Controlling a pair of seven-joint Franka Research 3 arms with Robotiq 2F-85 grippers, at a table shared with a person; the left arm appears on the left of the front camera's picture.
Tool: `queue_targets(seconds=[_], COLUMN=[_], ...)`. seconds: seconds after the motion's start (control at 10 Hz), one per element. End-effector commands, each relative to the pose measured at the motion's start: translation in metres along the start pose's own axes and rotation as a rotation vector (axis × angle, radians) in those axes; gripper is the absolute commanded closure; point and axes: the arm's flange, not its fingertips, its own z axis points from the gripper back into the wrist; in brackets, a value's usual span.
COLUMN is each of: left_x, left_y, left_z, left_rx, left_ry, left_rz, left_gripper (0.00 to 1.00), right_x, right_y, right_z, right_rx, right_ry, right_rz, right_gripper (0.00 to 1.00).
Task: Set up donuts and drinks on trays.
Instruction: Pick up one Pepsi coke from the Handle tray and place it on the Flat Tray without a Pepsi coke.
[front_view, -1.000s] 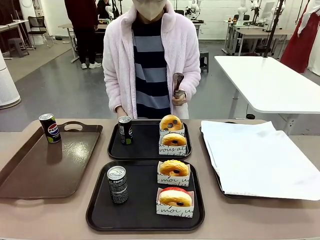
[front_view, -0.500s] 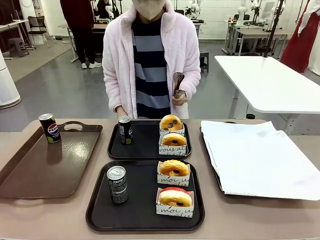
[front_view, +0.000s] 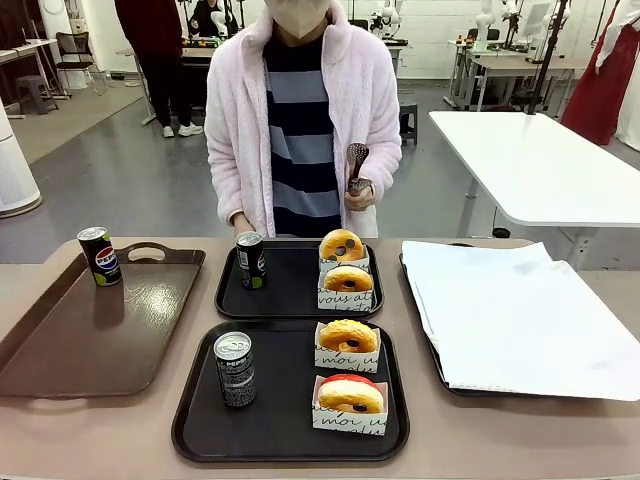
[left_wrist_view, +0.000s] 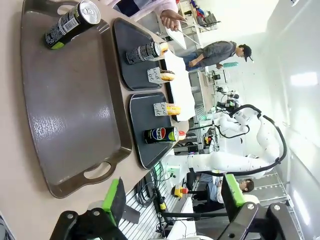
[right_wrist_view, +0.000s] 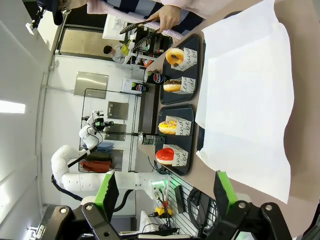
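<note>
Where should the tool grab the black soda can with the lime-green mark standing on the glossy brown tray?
Grip the black soda can with the lime-green mark around its mid-body, coming in level from the robot's side. It stands upright and alone at the far left corner of the glossy brown tray, so its slim round wall suits two fingers.

Along the bottom edge the left gripper (left_wrist_view: 172, 200) stands with its green-padded black fingers (left_wrist_view: 114, 201) spread wide, nothing between them. Filling the left of the frame is the glossy brown tray with handle cutouts (left_wrist_view: 70, 110), a slim black soda can with a lime-green mark (left_wrist_view: 71, 23) standing upright at its top end. Just right of it sit two matte black square trays, the upper one (left_wrist_view: 131, 65) with a black can (left_wrist_view: 144, 52) and a sleeved donut (left_wrist_view: 161, 76), the lower one (left_wrist_view: 146, 131) with a Pepsi-logo can (left_wrist_view: 161, 134) and another sleeved donut (left_wrist_view: 167, 109).
</note>
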Motion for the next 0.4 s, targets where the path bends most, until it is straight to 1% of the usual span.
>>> queue_targets(seconds=[0.0,0.3], left_x=[-0.0025,-0.0025], left_y=[-0.0007,-0.0007], left_z=[0.001,0.001], left_rx=[-0.008,-0.008], left_ry=[-0.005,-0.005], left_rz=[-0.006,-0.006], left_gripper=[0.0,0.0], right_x=[-0.0001,-0.0001], right_y=[0.0006,0.0006], right_z=[-0.0001,-0.0001], right_rx=[0.005,0.005], right_ry=[-0.009,-0.009], right_rz=[0.011,0.011], right_gripper=[0.0,0.0])
